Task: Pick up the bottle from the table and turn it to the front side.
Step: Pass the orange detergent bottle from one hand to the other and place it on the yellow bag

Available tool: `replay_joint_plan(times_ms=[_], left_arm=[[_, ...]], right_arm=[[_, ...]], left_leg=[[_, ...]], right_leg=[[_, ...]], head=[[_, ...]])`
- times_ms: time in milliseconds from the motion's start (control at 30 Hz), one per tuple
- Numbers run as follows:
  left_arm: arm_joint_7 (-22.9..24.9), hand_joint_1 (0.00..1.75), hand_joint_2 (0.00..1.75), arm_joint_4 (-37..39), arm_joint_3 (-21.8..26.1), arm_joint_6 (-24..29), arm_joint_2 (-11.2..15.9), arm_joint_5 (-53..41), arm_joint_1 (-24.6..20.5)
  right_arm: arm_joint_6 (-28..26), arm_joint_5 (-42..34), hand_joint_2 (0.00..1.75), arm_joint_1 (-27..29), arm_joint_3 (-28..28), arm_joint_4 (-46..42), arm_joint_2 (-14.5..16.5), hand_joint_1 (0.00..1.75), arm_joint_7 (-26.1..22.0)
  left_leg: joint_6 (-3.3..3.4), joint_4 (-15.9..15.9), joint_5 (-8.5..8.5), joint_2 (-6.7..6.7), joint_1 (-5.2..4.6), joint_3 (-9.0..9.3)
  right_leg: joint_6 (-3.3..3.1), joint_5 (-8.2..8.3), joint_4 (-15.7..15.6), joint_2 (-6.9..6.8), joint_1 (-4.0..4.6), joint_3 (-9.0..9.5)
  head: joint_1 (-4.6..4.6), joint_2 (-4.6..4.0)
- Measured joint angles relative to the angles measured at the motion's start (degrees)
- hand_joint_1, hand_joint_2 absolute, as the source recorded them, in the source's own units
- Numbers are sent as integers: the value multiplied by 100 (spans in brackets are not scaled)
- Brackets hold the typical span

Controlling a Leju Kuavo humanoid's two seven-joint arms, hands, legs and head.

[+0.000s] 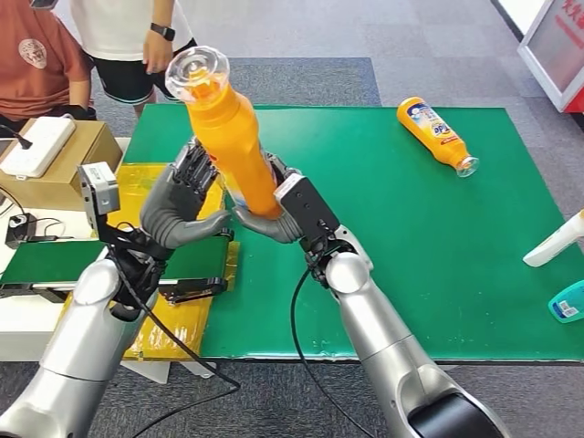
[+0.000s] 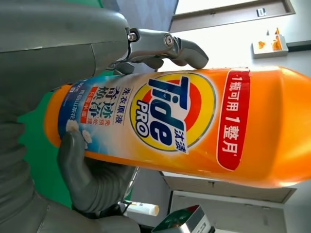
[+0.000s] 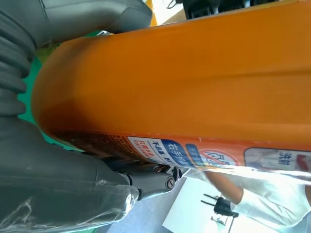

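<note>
An orange Tide bottle (image 1: pixel 231 137) with a clear cap is held up off the green mat (image 1: pixel 413 265), tilted with the cap toward the far left. My right hand (image 1: pixel 276 221) grips its base from below. My left hand (image 1: pixel 178 203) closes on the lower body from the left, fingers against the side and thumb under it. In the left wrist view the bottle's front label (image 2: pixel 172 114) faces the camera between the fingers (image 2: pixel 172 46) and thumb (image 2: pixel 88 179). In the right wrist view the plain orange side (image 3: pixel 183 82) lies in the right hand (image 3: pixel 55 179).
A second orange bottle (image 1: pixel 436 135) lies at the mat's far right. A white spray bottle (image 1: pixel 554 242) and a teal item (image 1: pixel 568 303) sit at the right edge. A small conveyor (image 1: pixel 48 260), a cardboard box (image 1: pixel 66 173) and two people (image 1: pixel 130 41) are at the left.
</note>
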Motion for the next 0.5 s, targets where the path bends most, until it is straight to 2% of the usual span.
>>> replay_joint_plan(times_ms=[300, 500], left_arm=[[-28, 0, 175, 5, -99, 622, -13, -534, -156], [-30, 0, 175, 6, -99, 846, -34, -855, -281]], right_arm=[[137, 40, 175, 123, 437, -40, 10, 175, -31], [176, -49, 175, 155, 590, -56, 13, 175, -30]], left_leg=[[0, 0, 0, 0, 0, -1], [1, 0, 2, 1, 0, -2]], right_leg=[[0, 0, 0, 0, 0, -4], [1, 1, 0, 0, 0, -3]], head=[[-1, 0], [1, 0]])
